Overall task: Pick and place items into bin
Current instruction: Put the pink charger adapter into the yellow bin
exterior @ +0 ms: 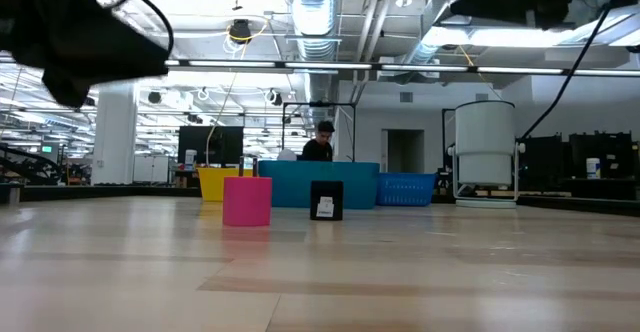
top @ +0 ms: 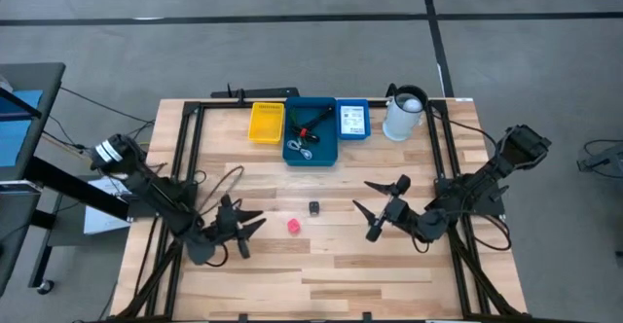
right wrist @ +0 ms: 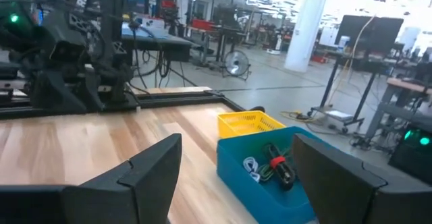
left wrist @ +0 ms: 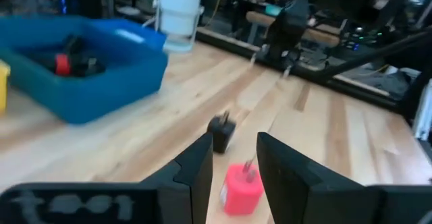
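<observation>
A tiny pink-red cube (top: 293, 226) and a small black block (top: 314, 207) sit on the bare wood mid-table. My left gripper (top: 249, 233) is open, well above the table just left of the cube. In the left wrist view the cube (left wrist: 241, 187) shows beyond the gap between my fingers, untouched, with the black block (left wrist: 221, 131) farther on. My right gripper (top: 368, 206) is open wide to the right of the block, holding nothing. The blue bin (top: 311, 130) at the far edge holds black cables and a red-marked piece (right wrist: 278, 163).
A yellow tray (top: 266, 122) stands left of the blue bin. A small blue basket with a white printed packet (top: 352, 119) and a white jug (top: 404, 114) stand to its right. Black frame rails run along both table sides. A person (exterior: 320, 142) is far behind the table.
</observation>
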